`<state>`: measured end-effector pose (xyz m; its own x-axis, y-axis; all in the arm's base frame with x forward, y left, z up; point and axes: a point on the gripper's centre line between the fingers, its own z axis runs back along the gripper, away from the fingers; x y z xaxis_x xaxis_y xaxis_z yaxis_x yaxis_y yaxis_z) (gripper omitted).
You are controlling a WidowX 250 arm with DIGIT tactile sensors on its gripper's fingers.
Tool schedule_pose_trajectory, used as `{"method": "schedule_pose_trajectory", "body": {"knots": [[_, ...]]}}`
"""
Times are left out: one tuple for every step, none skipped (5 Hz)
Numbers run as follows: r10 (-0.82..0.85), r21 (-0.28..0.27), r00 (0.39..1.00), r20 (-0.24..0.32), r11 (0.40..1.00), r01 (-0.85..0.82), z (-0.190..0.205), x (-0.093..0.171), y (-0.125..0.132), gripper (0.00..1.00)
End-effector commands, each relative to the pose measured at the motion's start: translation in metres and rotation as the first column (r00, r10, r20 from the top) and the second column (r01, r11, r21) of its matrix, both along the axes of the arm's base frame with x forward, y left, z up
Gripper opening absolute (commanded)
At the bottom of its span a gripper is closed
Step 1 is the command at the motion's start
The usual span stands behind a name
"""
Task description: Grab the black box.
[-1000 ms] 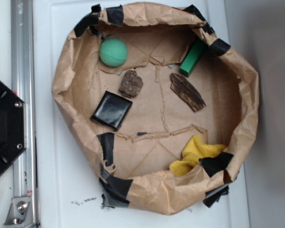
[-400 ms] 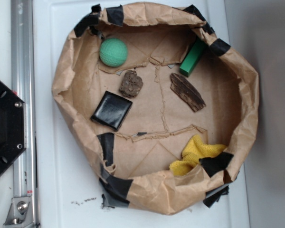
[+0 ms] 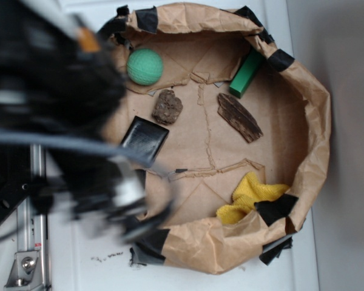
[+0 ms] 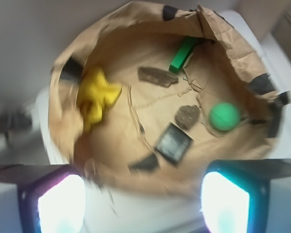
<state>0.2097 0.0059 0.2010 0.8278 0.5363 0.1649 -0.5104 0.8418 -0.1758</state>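
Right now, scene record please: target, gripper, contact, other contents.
target: black box, flat on the floor of the paper-lined bin
gripper: gripper above the bin rim, jaws spread
contact: none, nothing between the fingers
arm: blurred in the exterior view, over the bin's left side
others: green ball, green block, rock, bark piece, yellow cloth

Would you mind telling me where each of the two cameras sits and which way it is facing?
Exterior: overhead, looking straight down into the paper bowl; the blurred black arm covers the left side.
Wrist: on the gripper, looking obliquely into the bowl from outside its rim; two glowing fingers fill the bottom corners.
Shared: black box, green ball, yellow cloth.
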Motion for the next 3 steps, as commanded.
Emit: {"method": "schedule_pose_trajectory", "body": {"knots": [[0.231, 0.033, 0.929, -0.29, 0.972, -0.231, -0.082, 0.055, 0.003, 1.0], [0.247, 0.098, 0.904, -0.35, 0.969, -0.227, -0.113, 0.042, 0.014, 1.0], [0.266, 0.145, 0.9, -0.345, 0.963, -0.229, -0.11, 0.019, 0.029, 1.0]]}}
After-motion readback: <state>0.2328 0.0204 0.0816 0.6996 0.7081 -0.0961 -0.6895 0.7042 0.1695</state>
